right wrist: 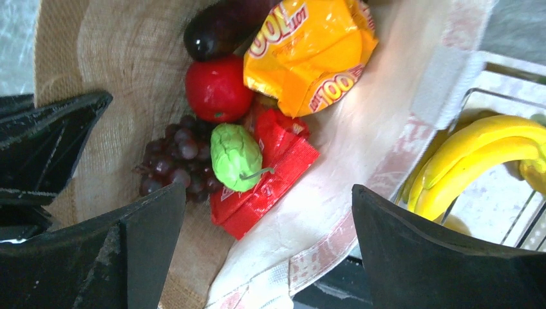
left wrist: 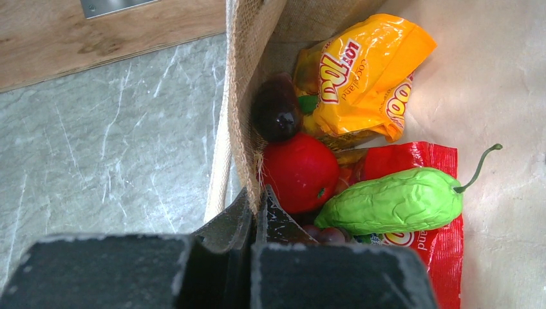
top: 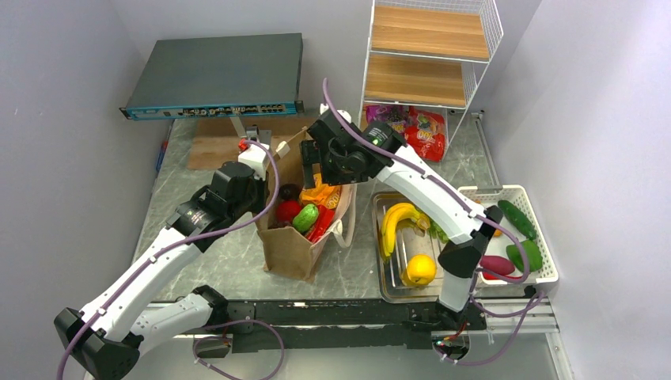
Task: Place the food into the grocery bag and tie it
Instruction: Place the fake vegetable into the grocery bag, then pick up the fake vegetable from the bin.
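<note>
The brown grocery bag (top: 289, 249) stands open mid-table. My left gripper (left wrist: 261, 199) is shut on the bag's left rim (left wrist: 248, 96), beside a cream rope handle (left wrist: 216, 167). Above the bag's mouth hovers my right gripper (right wrist: 267, 212), open and holding nothing. Food lies inside: an orange snack packet (right wrist: 309, 51) on top at the far end, a red apple (right wrist: 217, 90), a dark purple fruit (right wrist: 212, 32), grapes (right wrist: 170, 164), a wrinkled green vegetable (right wrist: 235, 156) and a red packet (right wrist: 270, 174).
A metal tray (top: 388, 289) right of the bag holds bananas (top: 399, 222) and a yellow fruit (top: 419, 269). A white basket (top: 546, 253) further right holds cucumbers (top: 518, 218). More snack packets (top: 419, 131) lie under the wire shelf (top: 427, 55). A wooden board (top: 221, 142) lies behind the bag.
</note>
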Controlling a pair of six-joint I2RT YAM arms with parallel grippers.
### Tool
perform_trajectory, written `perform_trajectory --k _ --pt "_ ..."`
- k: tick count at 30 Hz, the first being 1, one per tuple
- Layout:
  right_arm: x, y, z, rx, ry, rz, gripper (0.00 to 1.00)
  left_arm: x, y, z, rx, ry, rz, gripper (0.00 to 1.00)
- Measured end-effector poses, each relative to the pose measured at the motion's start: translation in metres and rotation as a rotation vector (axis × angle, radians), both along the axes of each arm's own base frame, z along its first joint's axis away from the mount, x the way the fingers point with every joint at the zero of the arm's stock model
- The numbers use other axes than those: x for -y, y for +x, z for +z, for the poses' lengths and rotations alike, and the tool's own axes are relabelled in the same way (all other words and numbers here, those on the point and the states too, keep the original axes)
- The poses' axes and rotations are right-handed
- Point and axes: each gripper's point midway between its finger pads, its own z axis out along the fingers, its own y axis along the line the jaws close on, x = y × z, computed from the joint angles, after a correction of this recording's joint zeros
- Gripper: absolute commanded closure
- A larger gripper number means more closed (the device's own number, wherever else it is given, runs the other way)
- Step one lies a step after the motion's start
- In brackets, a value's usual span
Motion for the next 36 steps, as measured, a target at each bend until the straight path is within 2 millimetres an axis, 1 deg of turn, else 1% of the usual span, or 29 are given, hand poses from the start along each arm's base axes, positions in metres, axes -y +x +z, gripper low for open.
perform_trajectory --k 5,8,11,13,15,18,20,22,24,27,29,36 --pt "0.016 0.005 0.013 0.068 -0.009 -0.048 0.00 0.000 0.000 0.000 0.000 0.001 -0.001 1.00" --pt "0.034 0.001 0.021 0.104 -0.012 -0.086 0.01 0.000 0.000 0.000 0.000 0.001 -0.001 1.00" --pt "0.050 -0.002 0.028 0.136 -0.012 -0.128 0.06 0.000 0.000 0.000 0.000 0.000 -0.001 1.00" --pt "0.060 -0.004 0.028 0.147 -0.020 -0.161 0.12 0.000 0.000 0.000 0.000 0.000 -0.001 1.00" --pt "0.065 -0.004 0.022 0.141 -0.034 -0.183 0.17 0.000 0.000 0.000 0.000 0.000 0.000 1.00" --pt "0.069 -0.008 -0.002 0.101 -0.079 -0.197 0.20 0.000 0.000 0.000 0.000 0.000 -0.001 1.00" --pt "0.070 -0.011 -0.022 0.067 -0.111 -0.198 0.24 0.000 0.000 0.000 0.000 0.001 0.000 1.00" --pt "0.070 -0.013 -0.034 0.049 -0.126 -0.200 0.35 0.000 0.000 0.000 0.000 0.001 0.000 1.00" --pt "0.069 -0.013 -0.040 0.039 -0.125 -0.201 0.50 0.000 0.000 0.000 0.000 0.000 0.000 1.00" --pt "0.063 -0.011 -0.042 0.039 -0.102 -0.204 0.72 0.000 0.000 0.000 0.000 0.001 0.000 1.00" --pt "0.060 -0.010 -0.042 0.042 -0.089 -0.204 0.99 0.000 0.000 0.000 0.000 0.001 0.000 1.00" --pt "0.054 -0.006 -0.037 0.061 -0.060 -0.201 1.00 0.000 0.000 0.000 0.001 0.000 0.000 1.00"
